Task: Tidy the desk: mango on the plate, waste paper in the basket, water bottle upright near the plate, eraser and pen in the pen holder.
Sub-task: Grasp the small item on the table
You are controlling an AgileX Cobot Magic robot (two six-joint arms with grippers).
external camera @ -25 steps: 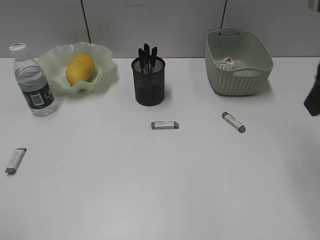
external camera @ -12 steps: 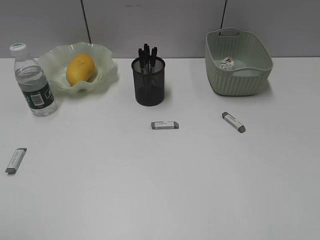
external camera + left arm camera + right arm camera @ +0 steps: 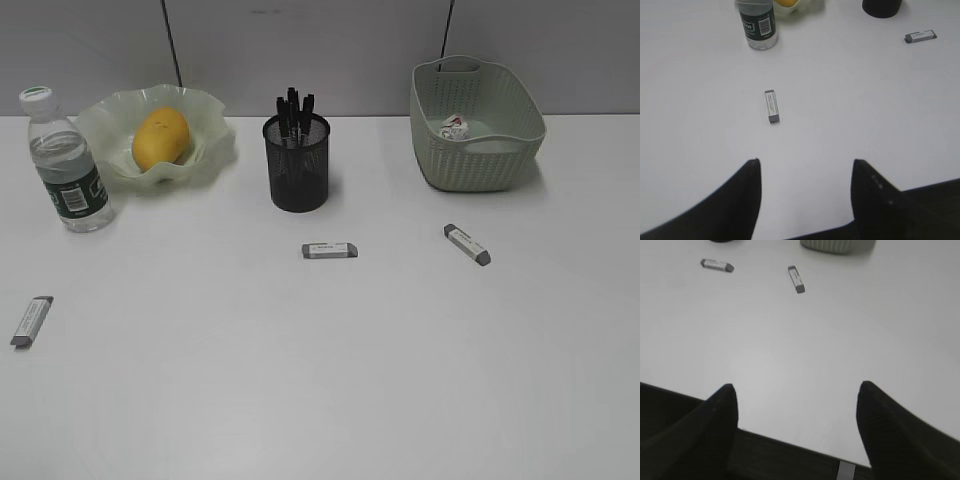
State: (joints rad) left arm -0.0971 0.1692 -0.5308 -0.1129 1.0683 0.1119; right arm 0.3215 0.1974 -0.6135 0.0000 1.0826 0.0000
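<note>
Hanging back over the near edge of the desk [image 3: 320,400], both arms were out of the exterior view and showed only in their own wrist views. The left gripper [image 3: 805,165] was held well above the tabletop, tilted forward, its two dark fingers parted with nothing between them. The right gripper [image 3: 796,390] hovered likewise over the desk's near edge, jaws set wide and empty.

Nearest the left gripper lay the left eraser [image 3: 772,106], grey-ended with a white sleeve, flat on the desk and well apart from everything else. Farther in, the middle eraser [image 3: 330,250] lay crosswise just in front of the pen holder [image 3: 297,165], and the right eraser [image 3: 467,245] lay at a slant between the middle of the desk and the basket [image 3: 480,150]. None of the three touched a gripper.

Beyond them, the water bottle [image 3: 67,165] stood upright, cap on, just beside the plate [image 3: 205,140]. The mango [image 3: 160,138] rested inside the plate. The pen holder stood upright with several dark pens [image 3: 295,110] standing in it. At the far right the basket held the waste paper [image 3: 455,127] against its far inner wall.
</note>
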